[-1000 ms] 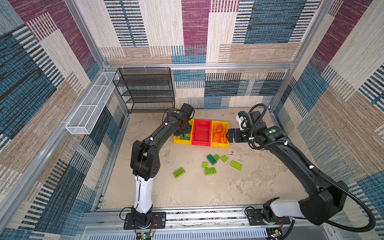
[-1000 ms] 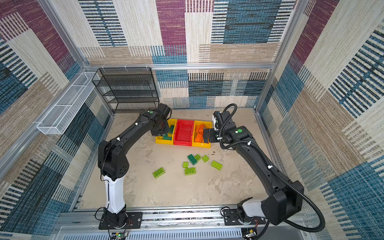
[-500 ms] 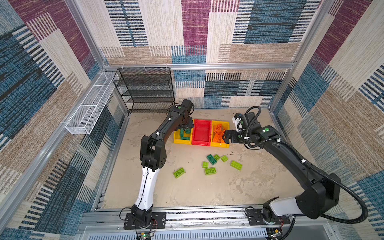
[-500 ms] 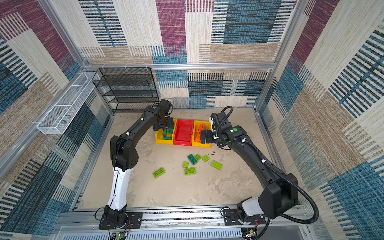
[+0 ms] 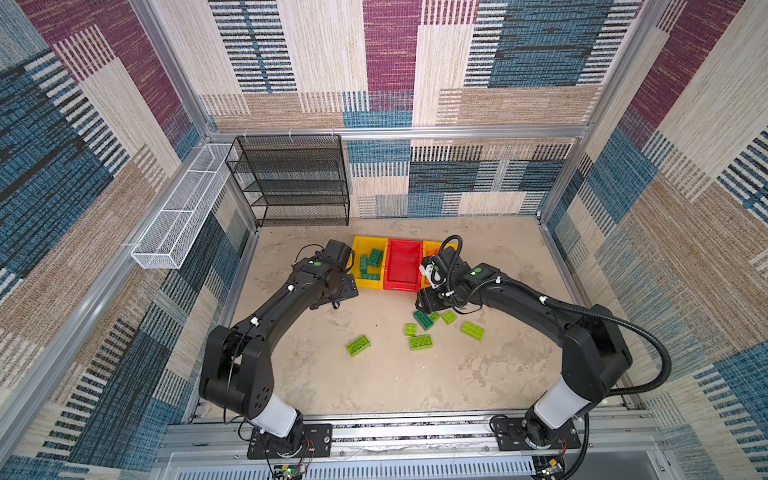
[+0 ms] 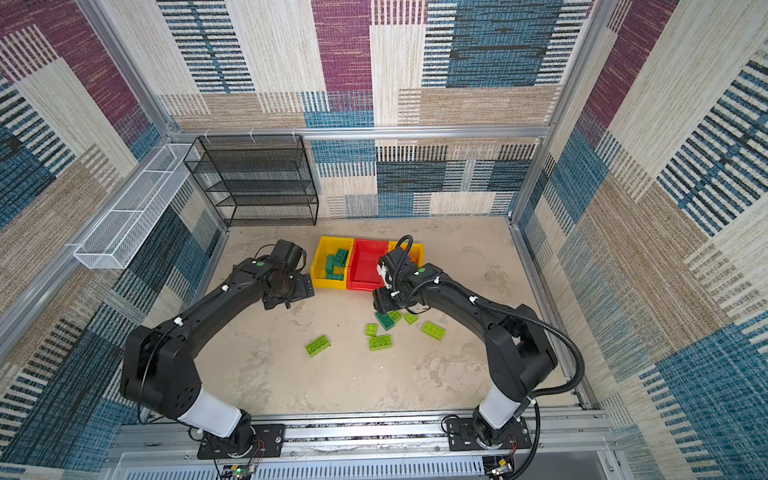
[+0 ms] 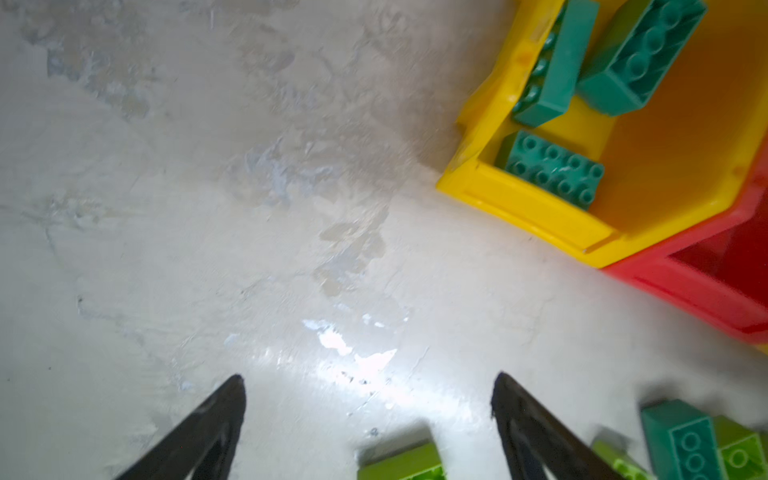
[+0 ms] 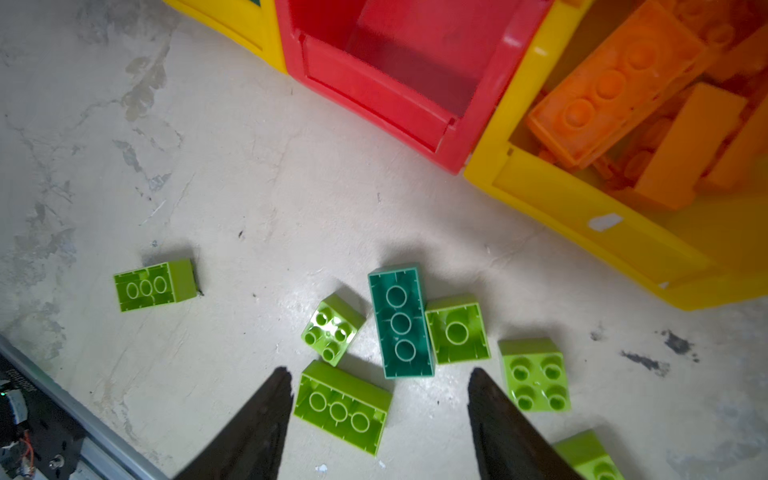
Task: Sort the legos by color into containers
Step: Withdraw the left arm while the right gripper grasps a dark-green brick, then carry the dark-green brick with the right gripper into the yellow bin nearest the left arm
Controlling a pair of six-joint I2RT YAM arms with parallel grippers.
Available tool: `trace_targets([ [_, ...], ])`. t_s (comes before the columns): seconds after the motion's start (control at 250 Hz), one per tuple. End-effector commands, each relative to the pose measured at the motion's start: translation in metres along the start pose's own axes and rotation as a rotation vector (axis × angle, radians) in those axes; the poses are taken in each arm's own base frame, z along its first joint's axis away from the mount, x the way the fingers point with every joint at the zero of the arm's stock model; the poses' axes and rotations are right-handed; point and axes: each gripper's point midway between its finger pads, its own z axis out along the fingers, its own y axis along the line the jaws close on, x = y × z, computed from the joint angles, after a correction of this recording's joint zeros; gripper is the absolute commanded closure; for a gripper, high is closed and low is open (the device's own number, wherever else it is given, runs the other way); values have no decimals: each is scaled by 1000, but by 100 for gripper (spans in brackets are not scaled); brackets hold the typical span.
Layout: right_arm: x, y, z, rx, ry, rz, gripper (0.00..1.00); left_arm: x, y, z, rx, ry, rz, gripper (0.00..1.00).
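With left gripper and right gripper both parted and empty, the right could knock the lime brick touching the teal brick.

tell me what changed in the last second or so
The left gripper drew back from over the left yellow bin toward the near edge, opening on the way; it's empty now. The right gripper left the orange-filled bin and pulled back over the loose teal brick. The lime bricks and red bin stayed put.

Patchwork woven walls enclose a mottled beige floor and black rack.
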Motion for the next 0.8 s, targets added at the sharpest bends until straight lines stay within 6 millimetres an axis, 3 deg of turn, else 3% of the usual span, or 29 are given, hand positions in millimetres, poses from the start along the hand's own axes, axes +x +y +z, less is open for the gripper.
trace_targets([
  [0.0,-11,-1,12,2,-42,-60,33,8,16,-3,-7,-38,-89,7],
  [0.152,-6,-4,31,8,-24,-97,35,25,33,-8,-18,-41,-127,7],
  [0.352,-1,-8,47,23,-2,-135,38,33,46,-13,-28,-56,-151,7],
  [0.796,10,-1,71,23,49,-144,43,36,48,-10,-12,-42,-149,6],
])
